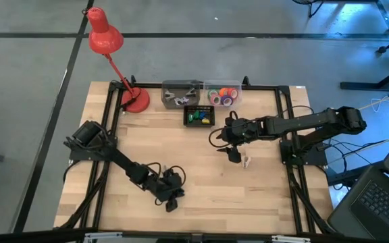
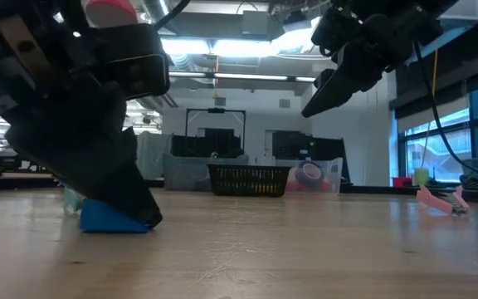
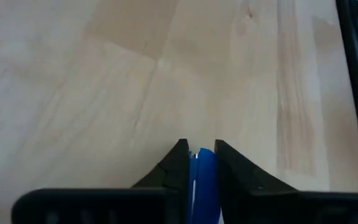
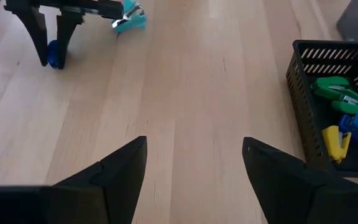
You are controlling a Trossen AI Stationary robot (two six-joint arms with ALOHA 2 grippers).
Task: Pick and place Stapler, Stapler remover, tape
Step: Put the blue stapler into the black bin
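A pale wooden bench (image 1: 201, 182) with a black frame stands on a grey floor, and a red desk lamp (image 1: 107, 37) rises from its far left corner. Along the far edge sit a grey bin (image 1: 181, 93) holding small silver metal pieces, a clear box (image 1: 223, 94) of coloured tape rolls (image 1: 223, 96), and just in front of them a black mesh basket (image 1: 199, 116) with green, yellow and blue staplers (image 4: 347, 115) inside.

My left pincer (image 1: 171, 198) is down near the front edge of the bench, its two fingers closed on a small blue stapler (image 3: 202, 180), which touches the wood in the low view. Just beside it, farther from me, lies a teal stapler remover (image 4: 129, 20).

My right pincer (image 1: 234, 154) hangs above the middle of the bench, near the basket, with its fingers spread wide and nothing between them. A small pink stapler remover (image 2: 442, 201) rests on the wood just beside it, toward the right edge.
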